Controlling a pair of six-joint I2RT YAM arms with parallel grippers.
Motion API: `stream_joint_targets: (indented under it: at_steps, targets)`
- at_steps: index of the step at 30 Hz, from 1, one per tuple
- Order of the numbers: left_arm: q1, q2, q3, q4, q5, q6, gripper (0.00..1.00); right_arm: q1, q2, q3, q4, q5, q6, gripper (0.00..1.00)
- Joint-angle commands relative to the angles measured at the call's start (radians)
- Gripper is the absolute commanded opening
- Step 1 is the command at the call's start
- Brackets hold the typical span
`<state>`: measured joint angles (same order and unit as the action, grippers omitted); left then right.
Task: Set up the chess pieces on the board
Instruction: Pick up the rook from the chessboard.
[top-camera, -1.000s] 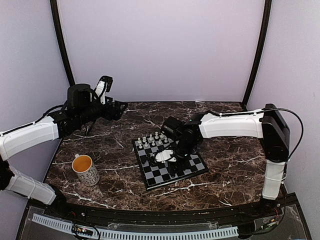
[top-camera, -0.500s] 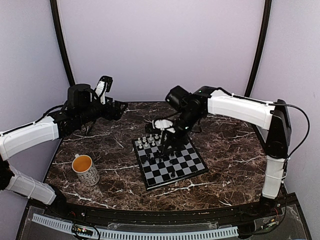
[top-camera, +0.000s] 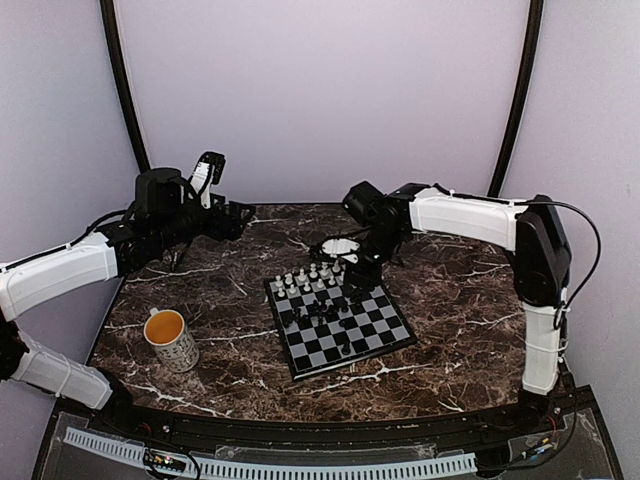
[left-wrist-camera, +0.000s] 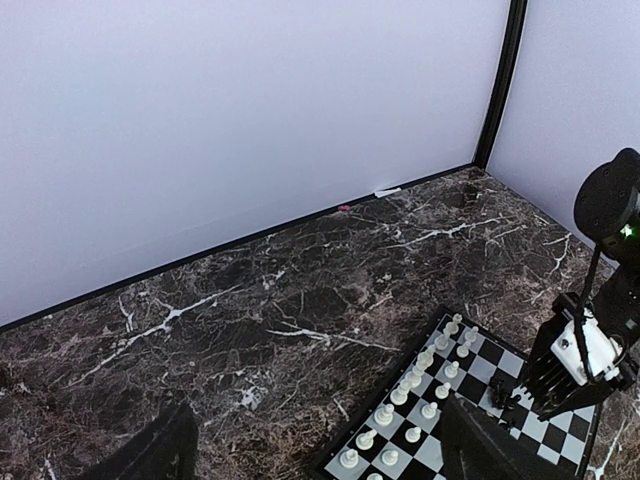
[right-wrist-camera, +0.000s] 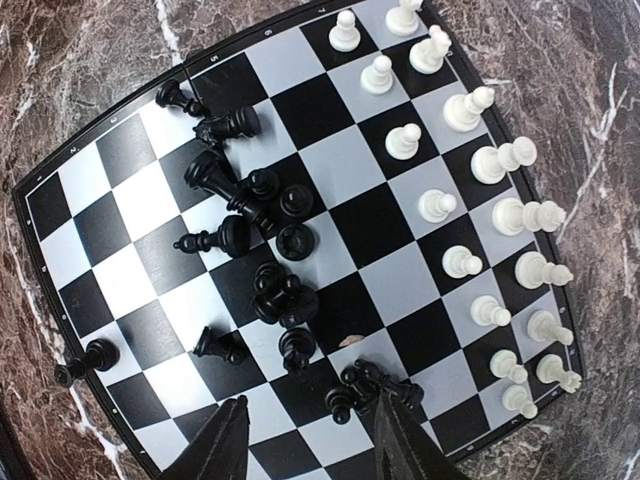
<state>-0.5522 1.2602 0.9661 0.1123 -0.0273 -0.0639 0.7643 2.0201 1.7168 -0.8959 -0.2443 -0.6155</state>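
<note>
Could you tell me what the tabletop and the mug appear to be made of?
The tabletop looks like dark marble or a marble-print laminate: irregular white veins. The mug seems glazed ceramic: pale patterned wall, yellow-orange inside.

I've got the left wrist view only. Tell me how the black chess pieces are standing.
Observer: The black chess pieces are heaped around the middle of the board, several tipped on their sides, not lined up in rows.
Operator: Report anything on the table besides the board.
Observer: A mug stands upright on the marble tabletop, left of the board and apart from it.
Operator: Give me the right end effector's state.
Observer: The right end effector is open above the board, with nothing between its fingers.
</note>
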Motion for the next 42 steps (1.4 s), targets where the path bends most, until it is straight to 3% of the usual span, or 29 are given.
stream_joint_targets:
  at_steps: [1,18,32,42]
  targets:
    - [0.005,-0.021,0.028,-0.009,0.007,-0.005,0.86,0.015,0.054,0.029,-0.018,0.033,-0.004,0.45]
    - [0.005,-0.031,0.026,-0.008,0.010,-0.005,0.87,0.029,0.125,0.039,-0.002,0.048,0.004,0.44]
    - [0.005,-0.028,0.025,-0.008,0.017,-0.006,0.86,0.027,0.148,0.077,-0.018,0.019,0.012,0.15]
    - [0.005,-0.024,0.026,-0.008,0.024,-0.012,0.86,0.029,-0.052,-0.041,-0.031,0.012,-0.013,0.10]
